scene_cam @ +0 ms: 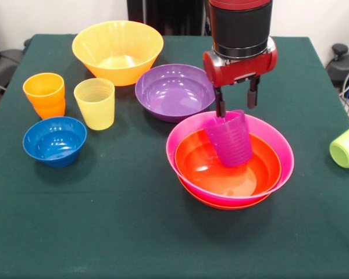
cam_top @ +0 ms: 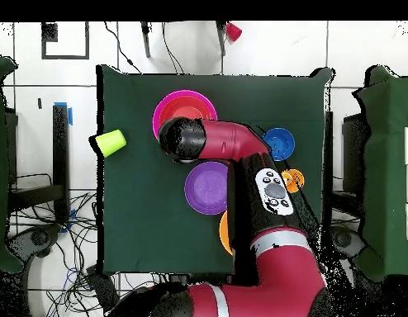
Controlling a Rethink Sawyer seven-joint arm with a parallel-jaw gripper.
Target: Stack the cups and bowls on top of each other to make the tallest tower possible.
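Fingers [scene_cam: 220, 106]: two dark prongs pointing down, set apart either side of the purple cup's [scene_cam: 229, 138] back rim. One sits near the middle of the cup's mouth; the other hangs just off to its right. Whether they actually press the rim, or only straddle it, cannot be told from the front view. Gripper [scene_cam: 237, 106] hangs from a red wrist under a black cylinder. No writing legible on it.

Purple cup: tilted, mouth leaning toward the robot, base resting inside the red bowl [scene_cam: 228, 168]. That red bowl is nested in the pink bowl [scene_cam: 175, 139], and a second red rim shows beneath the pink one. This pile is the tower, right of the table's centre in the front view.

Purple bowl [scene_cam: 173, 91]: empty, on the cloth just behind the tower and to its left, close to the pink rim.

Yellow bowl [scene_cam: 117, 51]: large, deep, further back and left.

Yellow cup [scene_cam: 95, 103]: upright, in front of the yellow bowl. Orange cup [scene_cam: 45, 94] beside it to the left; looks like two stacked, hard to be sure. Blue bowl [scene_cam: 54, 140] in front of both, upright.

Green cup [scene_cam: 346, 145]: on its side at the right edge, well apart from everything.

Overhead: the arm [cam_top: 240, 157] covers part of the tower and most of the yellow bowl; pink rim, purple bowl, blue bowl and green cup [cam_top: 111, 142] show. Table [scene_cam: 104, 232] covered in dark green cloth.
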